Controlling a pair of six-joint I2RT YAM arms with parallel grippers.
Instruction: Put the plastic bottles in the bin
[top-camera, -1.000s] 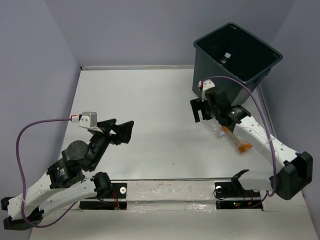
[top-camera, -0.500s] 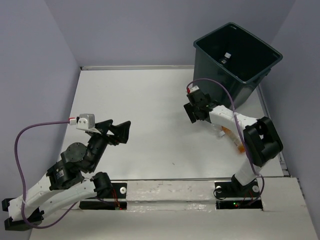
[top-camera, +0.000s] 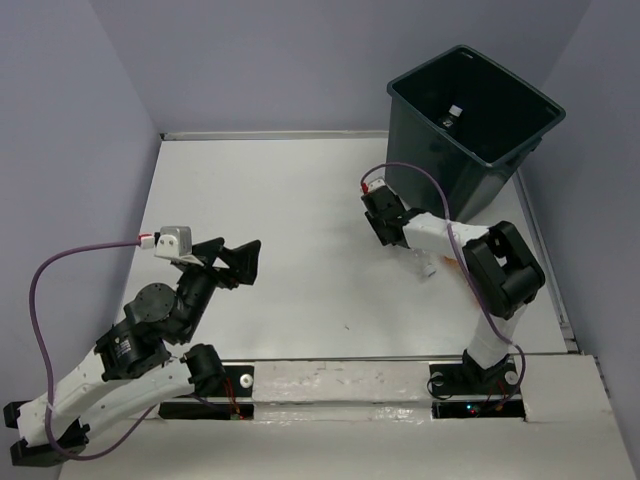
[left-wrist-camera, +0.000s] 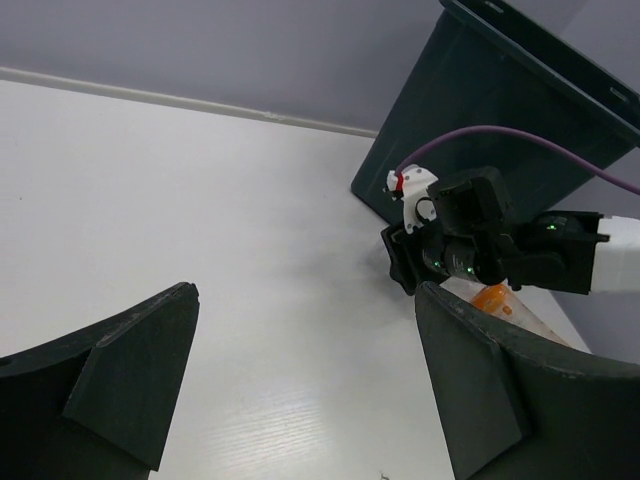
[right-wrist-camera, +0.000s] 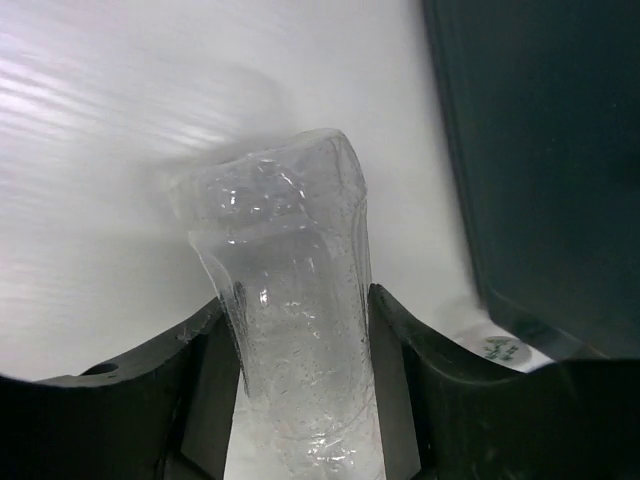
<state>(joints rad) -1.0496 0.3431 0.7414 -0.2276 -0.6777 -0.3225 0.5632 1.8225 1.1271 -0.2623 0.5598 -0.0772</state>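
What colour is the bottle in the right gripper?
Clear and colourless; the bottle shows best in the right wrist view.

White table (top-camera: 280, 220), dark grey-green bin (top-camera: 430, 150) at its far right corner, clear bottle (right-wrist-camera: 290, 300) near it.

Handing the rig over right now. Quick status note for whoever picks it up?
Left claw: open, empty.
Right claw: shut on the crumpled clear plastic bottle, beside the wall of the large dark grey-green square plastic bin.
Done: bottle gripped. No bottle visible in the bin.
Left: carry it over the rim and release.
Note: an orange bottle shows under the right forearm; it is a separate bottle.
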